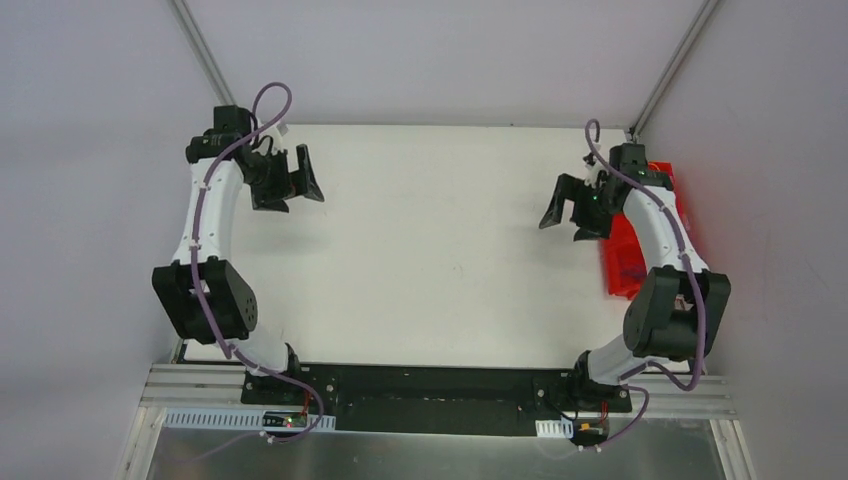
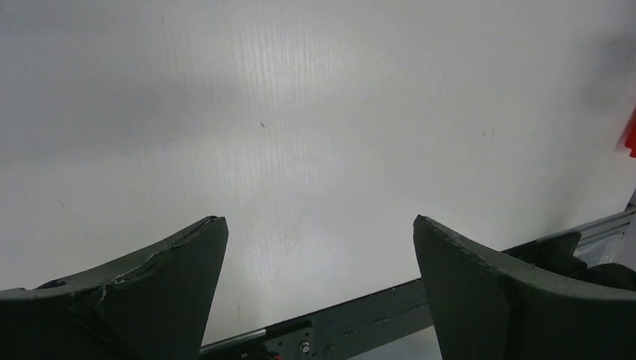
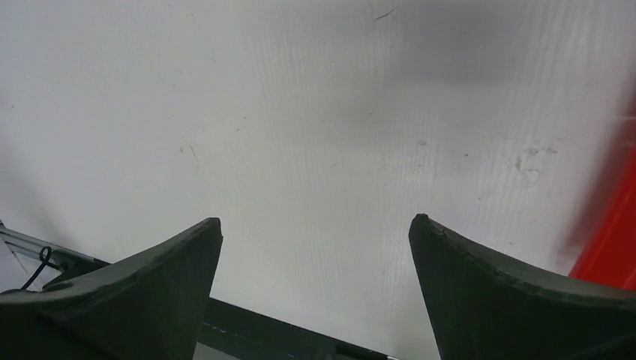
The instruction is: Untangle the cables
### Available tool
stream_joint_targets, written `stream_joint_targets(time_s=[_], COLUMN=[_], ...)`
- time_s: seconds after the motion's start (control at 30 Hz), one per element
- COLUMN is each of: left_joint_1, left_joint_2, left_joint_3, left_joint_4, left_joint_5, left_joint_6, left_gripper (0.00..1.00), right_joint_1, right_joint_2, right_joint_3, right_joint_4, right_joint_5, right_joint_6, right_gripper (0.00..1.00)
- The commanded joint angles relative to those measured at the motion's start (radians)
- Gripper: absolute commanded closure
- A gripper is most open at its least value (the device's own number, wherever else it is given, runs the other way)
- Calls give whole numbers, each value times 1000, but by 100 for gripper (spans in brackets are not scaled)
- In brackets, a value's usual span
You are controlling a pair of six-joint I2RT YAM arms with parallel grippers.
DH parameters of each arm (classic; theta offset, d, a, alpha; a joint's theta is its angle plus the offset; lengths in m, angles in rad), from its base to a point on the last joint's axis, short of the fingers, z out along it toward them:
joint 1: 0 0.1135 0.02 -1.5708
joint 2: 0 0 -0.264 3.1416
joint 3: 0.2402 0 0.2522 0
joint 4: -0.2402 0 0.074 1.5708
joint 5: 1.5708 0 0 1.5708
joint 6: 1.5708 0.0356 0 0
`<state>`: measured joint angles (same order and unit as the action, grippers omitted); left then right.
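Note:
Purple cables run along both arms; the white tabletop (image 1: pixel 430 250) lies bare between the arms. My left gripper (image 1: pixel 292 185) hovers over the table's far left part, open, with nothing between its black fingers (image 2: pixel 319 221). Over the far right part, my right gripper (image 1: pixel 570 215) also stands open and holds nothing (image 3: pixel 315 219). Both wrist views show only plain white surface between the jaws, which stand wide apart.
A red bin (image 1: pixel 632 255) sits along the table's right edge, just behind and beside the right arm; its edge shows as a red blur (image 3: pixel 611 240) in the right wrist view. The black base rail (image 1: pixel 430 395) runs along the near edge. Grey walls enclose the table.

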<state>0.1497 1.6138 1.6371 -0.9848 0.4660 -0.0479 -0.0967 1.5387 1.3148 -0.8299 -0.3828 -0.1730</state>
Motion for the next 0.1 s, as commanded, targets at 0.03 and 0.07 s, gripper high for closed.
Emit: stream_joint_targets(time_s=[0.03, 0.07], left_joint_1=[-13, -11], left_joint_2=[-98, -110], left_joint_3=[-169, -190], left_joint_4=[0, 1], left_joint_5=[-30, -27], left_joint_6=[39, 56], left_gripper=[1, 1], right_joint_1=[32, 36], right_joint_2=[-59, -69], right_joint_3=[-48, -54], right_joint_4=[116, 122], right_joint_5=[-16, -16], right_joint_6=[106, 108], right_gripper=[1, 1])
